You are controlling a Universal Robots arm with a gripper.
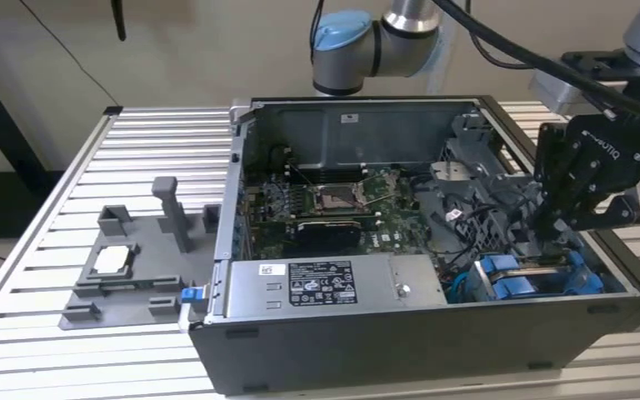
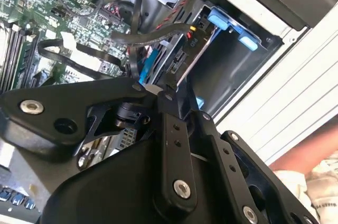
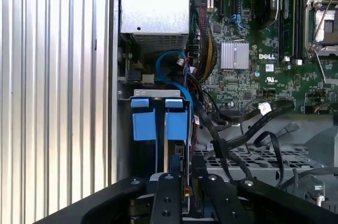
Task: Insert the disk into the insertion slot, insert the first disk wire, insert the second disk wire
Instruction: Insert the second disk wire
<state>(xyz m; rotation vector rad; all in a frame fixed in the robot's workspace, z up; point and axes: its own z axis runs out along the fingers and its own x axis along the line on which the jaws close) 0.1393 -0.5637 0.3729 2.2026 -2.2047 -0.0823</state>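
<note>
Exterior view, sweeping from its left: grey fixture tray (image 1: pixel 120 287) on the slatted bench (image 1: pixel 31 242), small square chip (image 1: pixel 112 261) resting in it, well apart from the action. Next, the open black computer case (image 1: pixel 409 350), power supply (image 1: pixel 320 283) along the near wall, green motherboard (image 1: pixel 342 200) behind. Then, toward the exterior view's right, the disk (image 1: pixel 509 283) already seated, blue carrier tabs standing up. Just beside it, the gripper (image 1: pixel 548 237) reaching down into the case.

First wrist view: grey rim of the insertion slot (image 3: pixel 158 93) framing those tabs.

Second wrist view: gripper narrow, tips pinched on what looks like the end of the blue disk wire (image 2: pixel 145 68), close against the disk's rear edge. Judged a wire step, with the disk step done.

To do it well: keep the plug square to the port, press straight in along the disk, go gently, ease off on resistance rather than forcing. Mind the loose black cables (image 2: pixel 158 34) draped across the bay, a likely snag.

Hard to make out: the port itself, masked by the gripper's own links; the plug's shape; whether first or second wire. Disk's label face hidden inside the bay.
</note>
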